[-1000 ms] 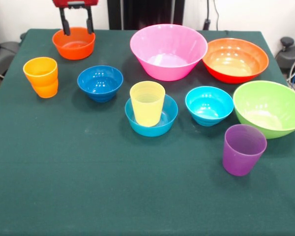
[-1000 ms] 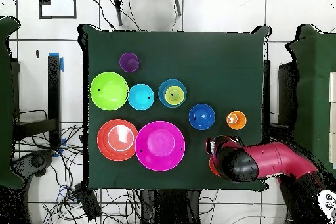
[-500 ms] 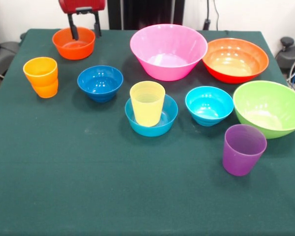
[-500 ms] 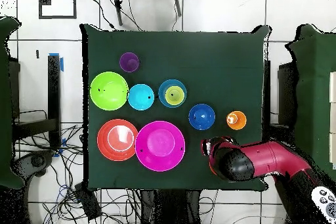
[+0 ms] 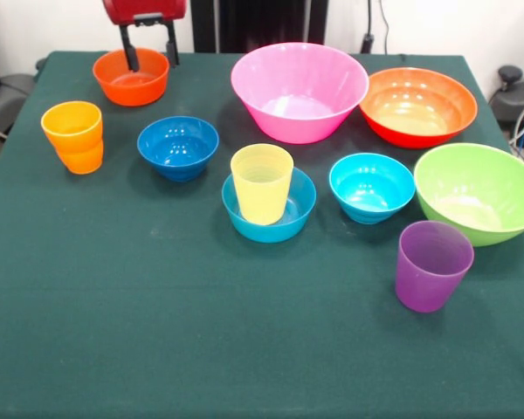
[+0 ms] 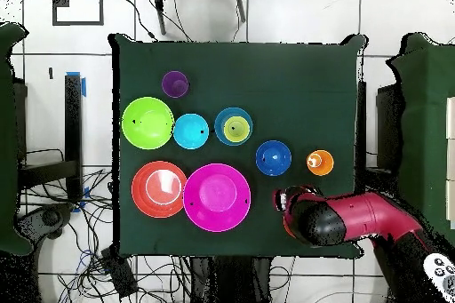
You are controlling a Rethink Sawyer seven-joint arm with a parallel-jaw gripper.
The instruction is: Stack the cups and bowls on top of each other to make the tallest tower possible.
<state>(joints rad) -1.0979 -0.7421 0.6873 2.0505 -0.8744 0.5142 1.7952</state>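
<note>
The yellow cup [image 5: 262,183] was seen upright in the mid-blue bowl [image 5: 270,210] at mid-counter [image 5: 157,314], while the hand [image 5: 148,59] was held spread over the small orange-red bowl [image 5: 132,77].

green table [image 5: 157,332] carrying scattered bowls [image 5: 299,92] and cups [image 5: 432,264].

Green table [image 5: 157,332], cables [image 6: 222,282] on floor.
</note>
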